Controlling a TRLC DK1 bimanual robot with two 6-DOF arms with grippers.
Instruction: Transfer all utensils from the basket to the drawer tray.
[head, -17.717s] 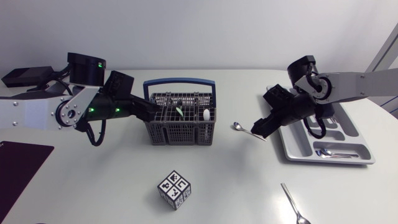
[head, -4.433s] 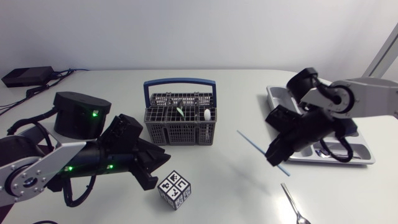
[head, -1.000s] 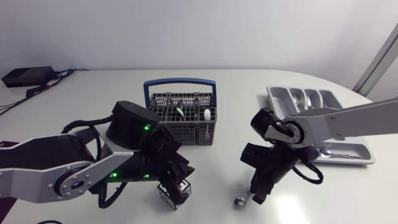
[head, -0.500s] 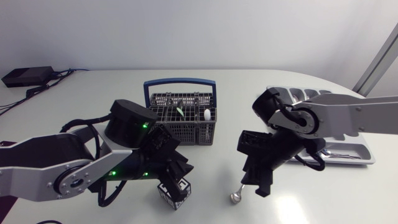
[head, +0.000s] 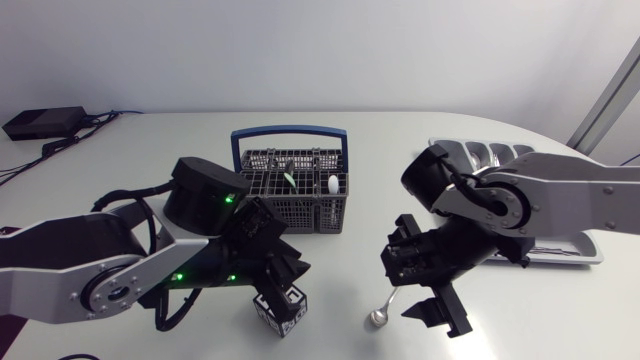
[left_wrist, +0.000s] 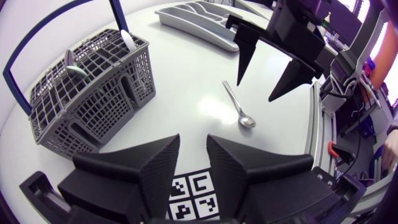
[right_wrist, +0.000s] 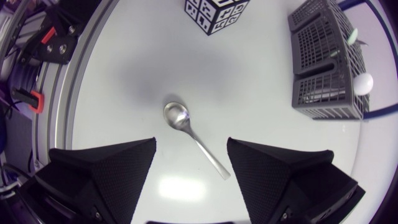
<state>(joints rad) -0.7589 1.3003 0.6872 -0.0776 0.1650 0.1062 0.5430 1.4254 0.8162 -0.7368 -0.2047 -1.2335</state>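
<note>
Spoon (right_wrist: 198, 144) polished metal, basket (head: 290, 213) matt grey plastic mesh, tray (head: 478, 152) smooth grey plastic, table (head: 150, 150) glossy white, right gripper (right_wrist: 191, 143) matt black, fine-textured

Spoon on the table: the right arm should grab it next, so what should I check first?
1. Right gripper open: ok, fingers wide apart.
2. Spoon lying free on the table, below the gap: ok.
3. Left gripper clear of the spoon: ok, it hangs over the marker cube.
4. Free slot in the drawer tray: cannot tell, the right arm hides much of it.
5. Basket emptied: not ok, utensils stand in it.
</note>
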